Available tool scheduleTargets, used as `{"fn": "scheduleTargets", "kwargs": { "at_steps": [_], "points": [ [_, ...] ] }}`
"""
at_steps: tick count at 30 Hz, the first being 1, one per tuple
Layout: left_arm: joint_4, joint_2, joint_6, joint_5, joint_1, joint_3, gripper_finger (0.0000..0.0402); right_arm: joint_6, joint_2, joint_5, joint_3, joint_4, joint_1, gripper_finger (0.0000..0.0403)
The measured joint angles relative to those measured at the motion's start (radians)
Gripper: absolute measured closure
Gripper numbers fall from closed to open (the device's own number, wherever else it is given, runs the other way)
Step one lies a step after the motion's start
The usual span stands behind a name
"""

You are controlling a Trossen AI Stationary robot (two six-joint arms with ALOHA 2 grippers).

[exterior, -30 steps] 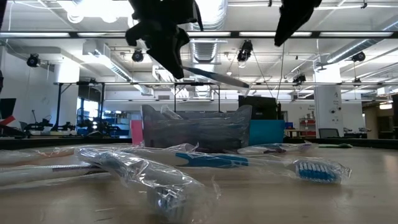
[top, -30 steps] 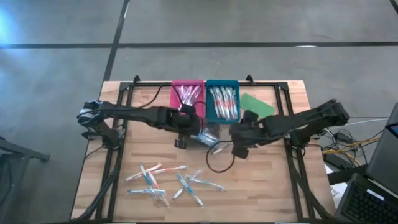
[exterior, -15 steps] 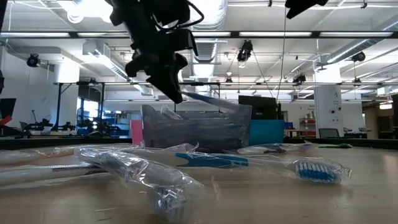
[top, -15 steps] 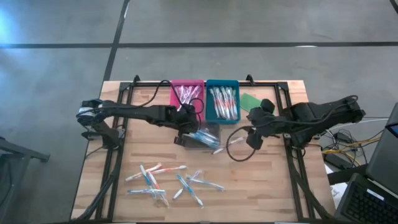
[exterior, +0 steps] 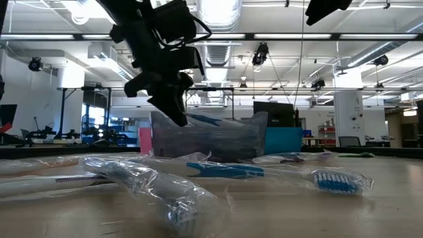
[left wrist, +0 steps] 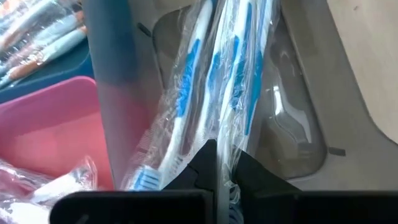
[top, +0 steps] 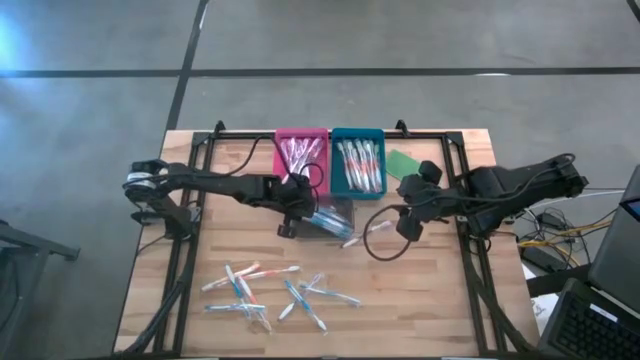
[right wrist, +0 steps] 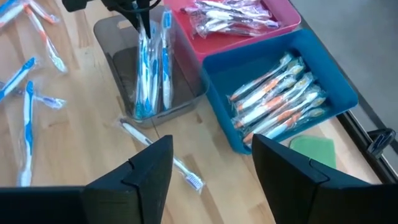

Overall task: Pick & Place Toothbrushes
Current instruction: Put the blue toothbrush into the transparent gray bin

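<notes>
My left gripper (top: 291, 212) is shut on a plastic-wrapped blue toothbrush (left wrist: 239, 81) at the left end of a clear grey tray (top: 338, 222) in the middle of the table. Several other blue toothbrushes lie in that tray beside it. Behind it stand a pink tray (top: 302, 152) and a blue tray (top: 358, 165), both holding wrapped toothbrushes. Several loose toothbrushes (top: 265, 290) lie on the wood near the front. My right gripper (top: 405, 222) hangs open to the right of the grey tray, above the table, with nothing between its fingers. My left gripper pinches one end of the wrapped blue toothbrush (left wrist: 225, 155) between its two fingers, through the plastic. The fingers (exterior: 173, 109) slant down from the table's left and lie in line with the brush. The brush reaches away from them, tilted down into the grey tray (right wrist: 186, 99).
A single toothbrush (top: 365, 235) lies on the wood just right of the grey tray. A flat green piece (top: 412, 166) lies right of the blue tray. A black frame (top: 470, 260) runs round the table's edges. Bare wood shows at the right front.
My left gripper has sunk toward the grey tray with the blue toothbrush, staying shut; the brush's free end has dipped from above the rim into the tray. My right gripper, open, has drawn back up and toward the table's right edge, then kept still.
</notes>
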Motion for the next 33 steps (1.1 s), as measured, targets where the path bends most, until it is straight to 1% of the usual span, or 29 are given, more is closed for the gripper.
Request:
{"fn": "scheduleTargets", "kwargs": {
  "at_steps": [5, 8, 12, 18, 20, 23, 26, 29, 33],
  "points": [
    [0.032, 0.000, 0.020, 0.000, 0.011, -0.020, 0.0383, 0.000, 0.000, 0.000, -0.011, 0.000, 0.000, 0.0189],
    [0.036, 0.000, 0.022, -0.001, 0.016, -0.021, 0.0368, 0.000, 0.000, 0.000, -0.012, 0.000, 0.000, 0.0183],
    [0.037, 0.001, 0.048, -0.003, 0.015, -0.021, 0.0333, -0.001, 0.000, 0.000, -0.012, 0.000, 0.000, 0.0174],
    [0.034, 0.002, 0.052, -0.005, 0.015, -0.019, 0.0266, -0.001, 0.000, 0.000, -0.012, 0.000, 0.000, 0.0164],
    [0.014, 0.002, 0.063, -0.027, 0.015, -0.008, 0.0248, -0.001, 0.000, 0.000, -0.012, 0.000, 0.000, 0.0163],
    [-0.058, 0.002, 0.079, -0.074, 0.014, 0.034, 0.0229, -0.001, 0.000, -0.001, -0.012, 0.000, 0.000, 0.0166],
    [-0.145, 0.002, 0.089, -0.082, 0.014, 0.082, 0.0222, -0.003, 0.000, -0.001, -0.012, 0.000, 0.000, 0.0174],
    [-0.231, 0.002, 0.093, -0.083, 0.014, 0.125, 0.0223, -0.008, 0.000, -0.001, -0.012, -0.001, 0.000, 0.0182],
    [-0.270, 0.001, 0.086, -0.105, 0.014, 0.152, 0.0234, -0.022, 0.000, -0.001, -0.012, -0.002, 0.000, 0.0189]
  ]
}}
